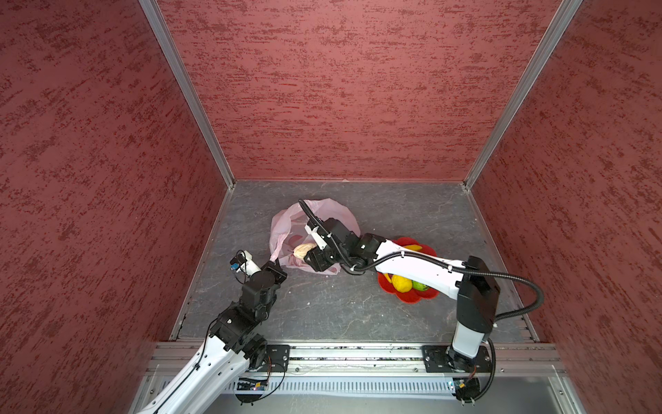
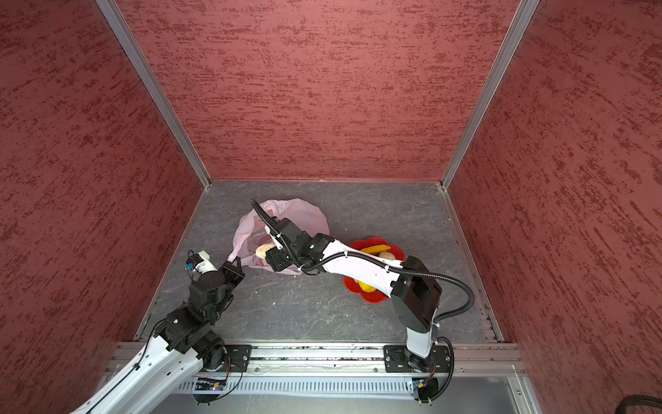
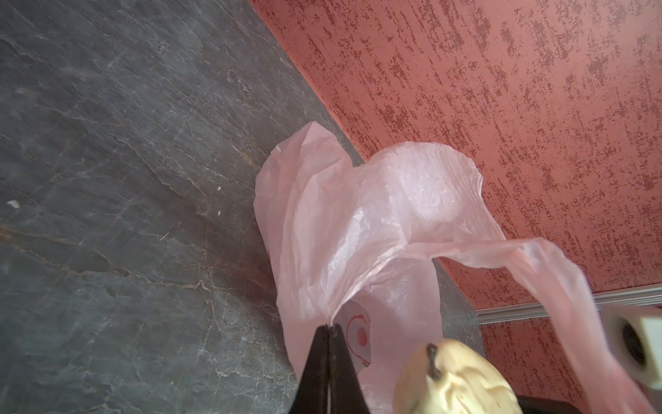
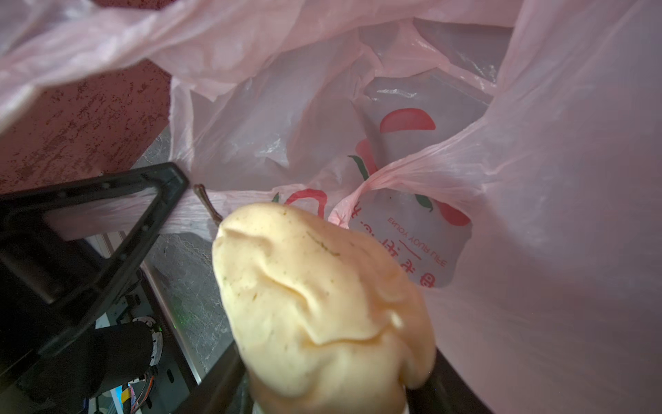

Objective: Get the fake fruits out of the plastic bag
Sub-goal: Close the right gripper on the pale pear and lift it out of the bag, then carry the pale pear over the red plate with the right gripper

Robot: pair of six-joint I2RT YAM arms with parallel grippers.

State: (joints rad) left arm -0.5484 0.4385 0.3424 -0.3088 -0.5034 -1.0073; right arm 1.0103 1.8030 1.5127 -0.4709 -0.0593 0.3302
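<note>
Right hand (image 1: 308,251) pinches a beige fruit (image 4: 322,297) at the mouth of the plastic bag (image 3: 376,215), whose handle the left hand (image 3: 327,344) grips pressed shut; advisable: lift clear of the film before swinging toward the red plate (image 1: 426,294) holding other fruits (image 1: 401,282) on the tabletop (image 1: 322,315).
</note>
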